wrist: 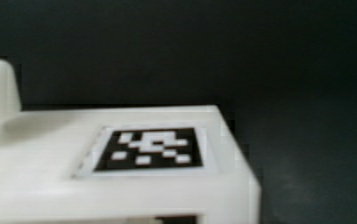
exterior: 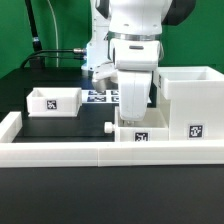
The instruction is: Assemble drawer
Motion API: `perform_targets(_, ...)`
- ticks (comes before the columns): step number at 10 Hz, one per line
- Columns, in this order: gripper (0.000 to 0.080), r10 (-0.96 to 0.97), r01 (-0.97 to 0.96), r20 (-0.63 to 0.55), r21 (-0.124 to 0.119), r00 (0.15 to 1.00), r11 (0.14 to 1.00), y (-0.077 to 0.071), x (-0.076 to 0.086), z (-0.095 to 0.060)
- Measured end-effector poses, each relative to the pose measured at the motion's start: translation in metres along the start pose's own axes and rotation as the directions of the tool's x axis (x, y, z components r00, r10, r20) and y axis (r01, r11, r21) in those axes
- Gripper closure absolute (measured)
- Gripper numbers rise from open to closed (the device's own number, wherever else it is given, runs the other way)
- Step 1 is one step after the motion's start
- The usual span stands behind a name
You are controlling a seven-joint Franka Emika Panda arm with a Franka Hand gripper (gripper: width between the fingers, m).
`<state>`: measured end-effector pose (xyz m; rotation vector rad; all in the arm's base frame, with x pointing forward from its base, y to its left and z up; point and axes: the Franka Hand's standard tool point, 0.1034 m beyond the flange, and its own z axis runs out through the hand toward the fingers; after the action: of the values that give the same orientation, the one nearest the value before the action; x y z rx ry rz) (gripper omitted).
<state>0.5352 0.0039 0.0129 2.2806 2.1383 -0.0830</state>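
Observation:
The tall white housing (exterior: 190, 98) stands at the exterior view's right, with a tag low on its front. One tray (exterior: 54, 100) sits at the left. A second tray (exterior: 143, 134) lies just left of the housing, its white knob (exterior: 108, 127) pointing left. My gripper (exterior: 134, 117) reaches straight down onto this second tray, and its fingertips are hidden behind the tray's wall. The wrist view's lower left is taken up by a white tagged part (wrist: 148, 150), seen very close. No fingers show there, so open or shut is unclear.
The long low white border wall (exterior: 90, 152) runs along the front and up the left side. The marker board (exterior: 103, 96) lies flat behind the arm. Black cables hang at the back left.

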Motion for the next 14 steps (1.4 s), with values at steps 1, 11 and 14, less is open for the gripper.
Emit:
perform_targets(1,0.0757,0.000,0.000,-0.002,-0.005,1.000,1.000,-0.0014,0.0000,0.0011)
perform_targets(11,0.0757,-0.002,0.002,0.005,-0.018,1.000,1.000,-0.0083,0.0028,0.0031)
perform_targets(14,0.0757,0.004,-0.004,0.007,-0.019,1.000,1.000,-0.0080,0.0007,0.0031)
